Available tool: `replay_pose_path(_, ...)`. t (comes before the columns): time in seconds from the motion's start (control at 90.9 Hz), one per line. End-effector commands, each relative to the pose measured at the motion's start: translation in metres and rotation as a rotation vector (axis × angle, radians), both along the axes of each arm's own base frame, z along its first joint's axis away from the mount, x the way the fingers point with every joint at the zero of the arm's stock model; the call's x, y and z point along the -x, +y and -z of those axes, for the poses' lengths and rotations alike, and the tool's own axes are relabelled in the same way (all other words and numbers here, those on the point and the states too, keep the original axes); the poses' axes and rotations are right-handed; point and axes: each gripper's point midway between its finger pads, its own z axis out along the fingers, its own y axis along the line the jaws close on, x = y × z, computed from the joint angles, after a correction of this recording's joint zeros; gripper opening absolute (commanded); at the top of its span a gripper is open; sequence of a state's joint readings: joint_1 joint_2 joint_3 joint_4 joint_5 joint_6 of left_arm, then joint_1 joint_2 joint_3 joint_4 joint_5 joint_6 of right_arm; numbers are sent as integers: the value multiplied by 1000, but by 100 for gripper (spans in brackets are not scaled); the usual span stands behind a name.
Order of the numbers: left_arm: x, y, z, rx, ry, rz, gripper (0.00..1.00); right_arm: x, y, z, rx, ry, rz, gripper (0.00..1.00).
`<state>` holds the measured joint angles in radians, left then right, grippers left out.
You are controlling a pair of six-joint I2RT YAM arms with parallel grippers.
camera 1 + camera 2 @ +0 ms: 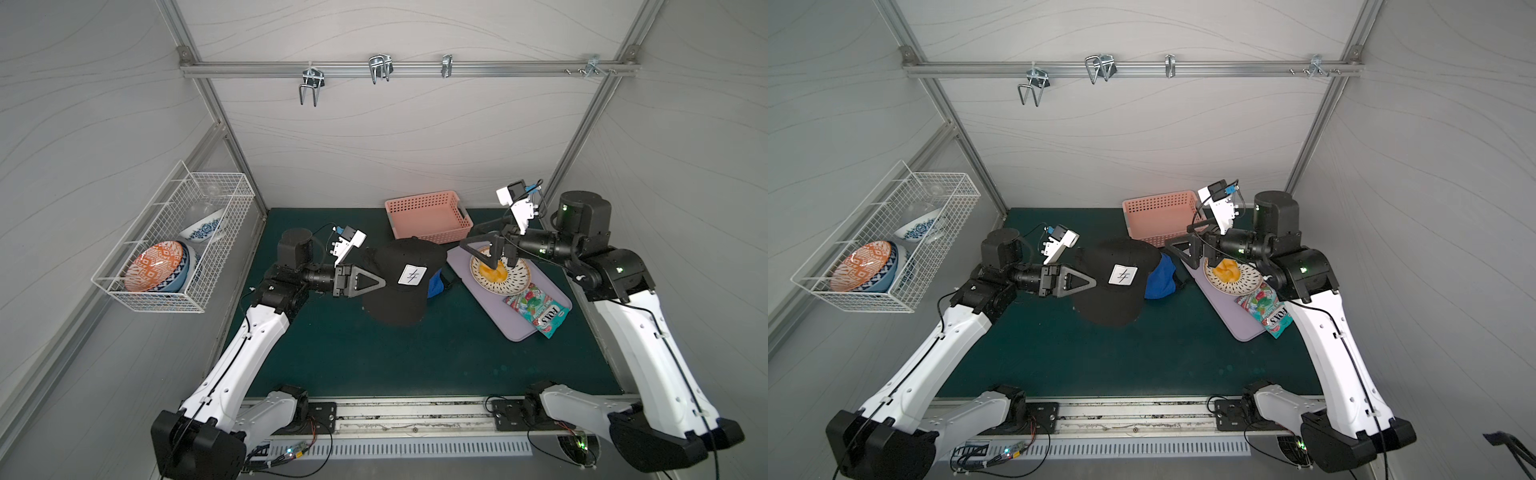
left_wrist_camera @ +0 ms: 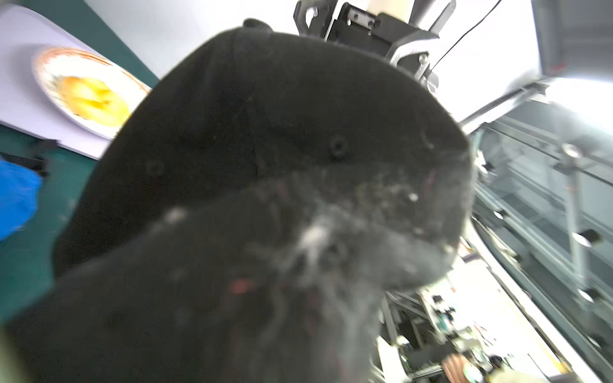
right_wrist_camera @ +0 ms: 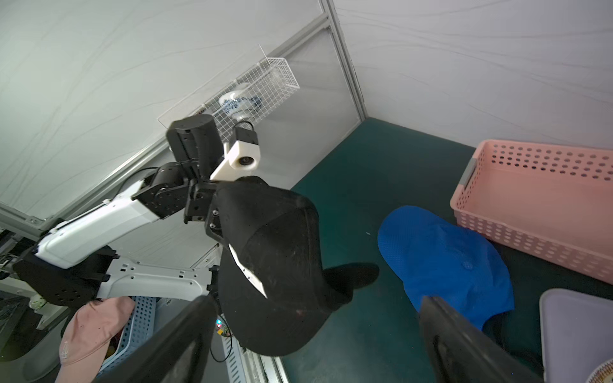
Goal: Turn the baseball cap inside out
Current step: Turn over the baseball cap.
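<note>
A black baseball cap [image 1: 401, 286] [image 1: 1117, 286] with a white logo patch hangs above the green mat, brim toward the front edge. My left gripper [image 1: 380, 283] [image 1: 1092, 283] is shut on the edge of its crown from the left. The patch faces outward. In the left wrist view the cap [image 2: 265, 132] fills the picture and hides the fingers. My right gripper [image 1: 478, 253] [image 1: 1187, 253] stands open and empty to the right of the cap, over the plate, apart from the cap. In the right wrist view the cap [image 3: 272, 265] hangs beyond the two spread fingers [image 3: 172, 345].
A blue cap [image 1: 436, 284] [image 3: 444, 265] lies on the mat just right of the black one. Behind it stands a pink basket [image 1: 428, 216]. A lavender tray [image 1: 519, 324] holds a plate [image 1: 517, 278] with yellow food and a candy bag [image 1: 538, 311]. A wire basket [image 1: 174, 249] with bowls hangs on the left wall.
</note>
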<state>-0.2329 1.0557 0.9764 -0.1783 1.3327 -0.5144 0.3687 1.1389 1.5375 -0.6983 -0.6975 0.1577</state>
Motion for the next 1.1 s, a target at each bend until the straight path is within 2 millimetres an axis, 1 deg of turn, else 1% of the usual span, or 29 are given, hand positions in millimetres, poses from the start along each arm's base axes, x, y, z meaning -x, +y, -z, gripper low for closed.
replay_pose_path(0.0,-35,4,-12,19,-98,-239,0,-4,-2,14,-44,70,49,99)
replay_pose_path(0.022,-39,4,-15,43,-96,-264,0,-5,0,18,-63,98,54,99)
replay_pose_path(0.088,-59,7,-17,90,-48,-402,0,-7,3,27,-119,153,85,99)
replay_pose_path(0.165,-86,17,-6,106,121,-587,0,-6,12,35,-167,165,116,99)
replay_pose_path(0.187,-91,20,-1,110,186,-630,0,-2,14,33,-174,140,117,99)
replay_pose_path(0.22,-96,22,2,126,242,-661,0,1,18,37,-162,107,126,99)
replay_pose_path(0.275,-101,25,3,158,314,-696,0,6,21,43,-101,6,150,99)
replay_pose_path(0.33,-105,28,8,154,397,-735,0,10,24,54,-21,-106,175,99)
replay_pose_path(0.352,-105,29,10,148,421,-743,0,14,27,58,4,-139,166,99)
replay_pose_path(0.44,-103,29,11,112,478,-749,0,16,36,78,161,-321,150,99)
replay_pose_path(0.506,-100,27,13,79,528,-740,0,22,51,91,259,-417,91,99)
replay_pose_path(0.561,-97,25,16,55,566,-725,0,23,61,98,341,-511,55,99)
replay_pose_path(0.682,-91,23,20,43,625,-710,0,24,83,105,454,-685,-5,99)
replay_pose_path(0.847,-86,19,27,50,700,-680,0,19,107,115,551,-817,-62,99)
replay_pose_path(0.913,-84,16,27,53,720,-662,0,18,118,117,563,-853,-82,99)
replay_pose_path(0.99,-83,14,24,65,733,-644,0,17,133,127,587,-881,-112,99)
replay_pose_path(1.045,-82,12,22,72,739,-626,0,12,140,130,608,-903,-103,99)
replay_pose_path(1.089,-80,9,21,74,744,-604,0,4,144,129,623,-917,-65,95)
